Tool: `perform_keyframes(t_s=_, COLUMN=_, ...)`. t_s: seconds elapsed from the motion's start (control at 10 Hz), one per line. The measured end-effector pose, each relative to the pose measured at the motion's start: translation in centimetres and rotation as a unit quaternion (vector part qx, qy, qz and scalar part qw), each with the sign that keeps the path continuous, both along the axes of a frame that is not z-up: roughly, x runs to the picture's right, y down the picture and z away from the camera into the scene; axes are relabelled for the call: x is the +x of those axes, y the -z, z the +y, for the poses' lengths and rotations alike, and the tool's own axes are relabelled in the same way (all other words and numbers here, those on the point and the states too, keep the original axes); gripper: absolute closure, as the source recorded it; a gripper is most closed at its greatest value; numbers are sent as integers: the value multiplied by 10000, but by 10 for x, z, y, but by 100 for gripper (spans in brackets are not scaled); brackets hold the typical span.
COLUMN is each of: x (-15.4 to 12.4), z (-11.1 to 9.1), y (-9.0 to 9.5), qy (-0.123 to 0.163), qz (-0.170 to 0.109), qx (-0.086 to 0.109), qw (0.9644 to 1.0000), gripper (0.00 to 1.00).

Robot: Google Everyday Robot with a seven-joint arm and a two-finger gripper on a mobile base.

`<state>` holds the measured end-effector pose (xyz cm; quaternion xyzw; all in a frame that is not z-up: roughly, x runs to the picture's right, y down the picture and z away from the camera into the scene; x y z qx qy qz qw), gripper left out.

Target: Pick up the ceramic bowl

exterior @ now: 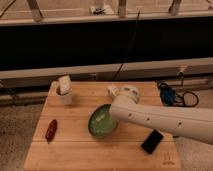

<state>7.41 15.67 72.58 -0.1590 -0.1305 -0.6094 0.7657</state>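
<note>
The ceramic bowl (101, 121) is round, glossy green and speckled inside. It is held up over the middle of the wooden table (75, 150) and looks tilted, with its right rim raised. My white arm reaches in from the right. My gripper (115, 110) is at the bowl's right rim and is mostly hidden under the arm's casing. The bowl is clear of the table.
A small white cup (64, 91) with something in it stands at the back left. A red-brown object (51, 129) lies at the left. A black phone-like slab (152, 141) lies at the front right. Blue-black cables (172, 95) lie at the back right, and a small white item (113, 91) sits behind the arm.
</note>
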Motion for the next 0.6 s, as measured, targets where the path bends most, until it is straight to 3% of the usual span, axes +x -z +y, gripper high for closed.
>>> perform_keyframes(t_s=0.6, x=-2, z=-4, y=4, qy=68, qz=-116, qx=40, qw=9999, gripper=96)
